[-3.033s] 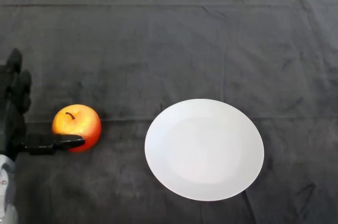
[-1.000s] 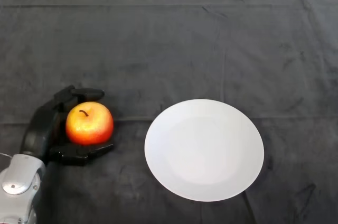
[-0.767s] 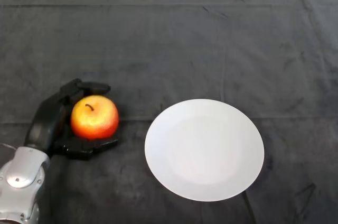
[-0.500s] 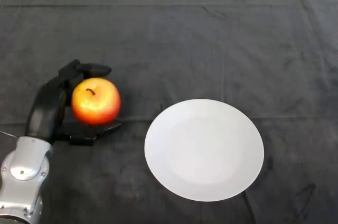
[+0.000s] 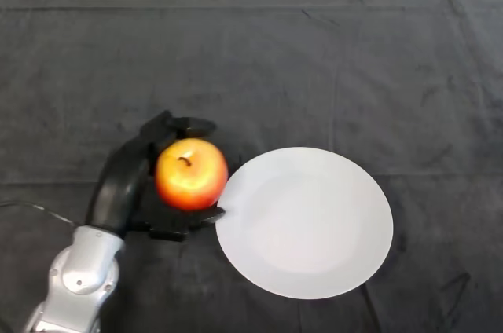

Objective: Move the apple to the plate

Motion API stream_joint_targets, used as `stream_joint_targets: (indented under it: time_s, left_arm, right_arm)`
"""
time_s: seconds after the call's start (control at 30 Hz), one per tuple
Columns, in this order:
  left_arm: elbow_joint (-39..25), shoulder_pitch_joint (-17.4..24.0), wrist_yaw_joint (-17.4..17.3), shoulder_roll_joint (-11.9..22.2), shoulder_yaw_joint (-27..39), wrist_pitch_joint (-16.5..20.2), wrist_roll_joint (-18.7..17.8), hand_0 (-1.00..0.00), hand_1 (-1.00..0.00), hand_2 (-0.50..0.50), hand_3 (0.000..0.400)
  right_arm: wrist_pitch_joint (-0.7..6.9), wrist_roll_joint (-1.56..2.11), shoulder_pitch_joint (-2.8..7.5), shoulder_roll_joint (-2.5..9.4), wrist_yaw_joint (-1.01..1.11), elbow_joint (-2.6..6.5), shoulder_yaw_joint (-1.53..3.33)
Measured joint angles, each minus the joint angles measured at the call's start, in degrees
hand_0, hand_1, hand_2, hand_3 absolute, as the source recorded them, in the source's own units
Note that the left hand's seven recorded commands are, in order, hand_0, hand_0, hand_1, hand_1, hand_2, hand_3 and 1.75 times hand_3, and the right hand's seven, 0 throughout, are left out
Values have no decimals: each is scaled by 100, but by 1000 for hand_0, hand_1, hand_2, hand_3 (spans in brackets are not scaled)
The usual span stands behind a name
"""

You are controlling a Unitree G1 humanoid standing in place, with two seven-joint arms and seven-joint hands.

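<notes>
Apple (image 5: 191,173), red and yellow with its stem up, sits in the left hand (image 5: 126,180), whose fingers and thumb curl round it. Just to the hand's right lies the white plate (image 5: 314,231) on the dark-clothed table (image 5: 314,58), its rim beside the apple.
</notes>
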Motion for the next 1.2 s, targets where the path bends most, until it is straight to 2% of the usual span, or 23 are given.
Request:
stream_joint_targets:
  time_s: [0.57,0.73,1.03,1.07,1.1,1.13,1.17,1.2]
  left_arm:
    - [-5,-14,388,-52,-1125,0,7,-1000,-1000,0,400]
    - [-4,-41,489,-64,-1273,-14,5,-1000,-1000,0,400]
    - [7,-152,490,-57,-1592,-123,-4,-1000,-1000,0,400]
    - [11,-175,488,-57,-1639,-140,-4,-871,-1000,65,400]
    - [20,-198,485,-57,-1664,-143,-4,-843,-1000,78,400]
    - [34,-224,484,-57,-1677,-148,-3,-655,-1000,173,400]
    - [51,-253,484,-57,-1678,-149,-4,-655,-1000,173,400]
    - [63,-273,484,-56,-1677,-149,-4,-494,-1000,253,400]
  right_arm:
    - [0,0,0,0,-1,0,0]
    - [0,0,0,0,-1,0,0]
    - [0,0,0,0,-1,0,0]
    - [0,0,0,0,-1,0,0]
    - [0,0,0,0,-1,0,0]
    - [0,0,0,0,-1,0,0]
    - [0,0,0,0,-1,0,0]
    - [0,0,0,0,-1,0,0]
